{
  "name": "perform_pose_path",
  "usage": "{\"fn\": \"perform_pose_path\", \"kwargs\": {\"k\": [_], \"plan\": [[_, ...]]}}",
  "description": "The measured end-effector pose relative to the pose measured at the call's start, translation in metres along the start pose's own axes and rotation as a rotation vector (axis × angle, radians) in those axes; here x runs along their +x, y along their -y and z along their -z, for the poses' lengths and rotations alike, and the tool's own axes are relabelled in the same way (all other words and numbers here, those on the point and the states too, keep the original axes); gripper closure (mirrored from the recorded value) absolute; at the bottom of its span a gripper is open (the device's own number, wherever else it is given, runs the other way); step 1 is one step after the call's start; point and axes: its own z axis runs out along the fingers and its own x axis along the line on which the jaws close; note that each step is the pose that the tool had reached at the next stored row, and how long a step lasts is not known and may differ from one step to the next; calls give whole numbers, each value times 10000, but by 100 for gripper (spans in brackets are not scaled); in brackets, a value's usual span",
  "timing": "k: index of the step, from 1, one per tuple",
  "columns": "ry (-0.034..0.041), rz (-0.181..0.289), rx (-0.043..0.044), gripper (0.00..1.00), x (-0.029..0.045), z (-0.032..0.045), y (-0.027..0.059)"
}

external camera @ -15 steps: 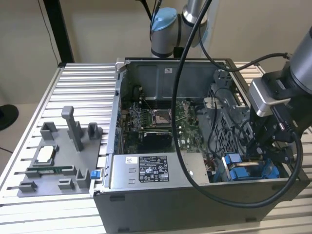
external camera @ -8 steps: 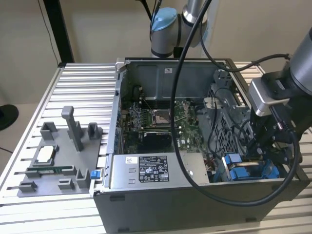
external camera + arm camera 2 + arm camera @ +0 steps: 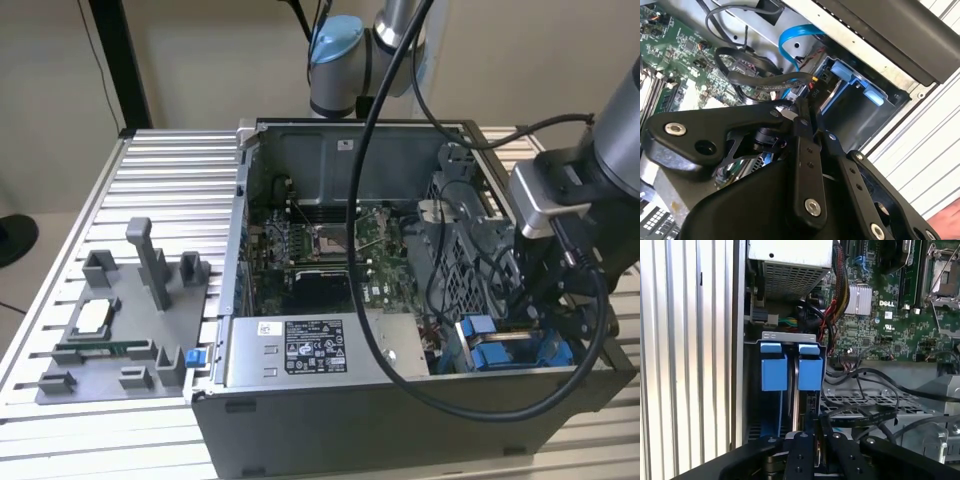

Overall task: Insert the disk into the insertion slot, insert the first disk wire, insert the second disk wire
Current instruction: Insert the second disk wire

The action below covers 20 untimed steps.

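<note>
The tool [image 3: 802, 107] is working low in the case beside the slot [image 3: 852, 107], its fingers pressed together on a dark wire [image 3: 765, 80]. The disk [image 3: 790, 372] is sitting in the slot between blue tabs. The plug should be going in square and gently, I judge, clear of neighbouring cables.

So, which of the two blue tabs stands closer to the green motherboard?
The blue tab right beside the black cables. The other blue tab sits between it and the case wall, so farther from the motherboard.
</note>
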Motion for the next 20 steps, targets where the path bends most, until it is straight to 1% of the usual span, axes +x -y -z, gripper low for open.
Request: {"fn": "perform_pose_path", "kwargs": {"k": [6,14,18,20], "plan": [[-91,-52,8,100,2,-23,-3],[-96,-245,41,100,-4,-30,-10],[-103,-373,63,100,-16,-30,-11],[-96,-424,72,100,-28,-37,-11]]}}
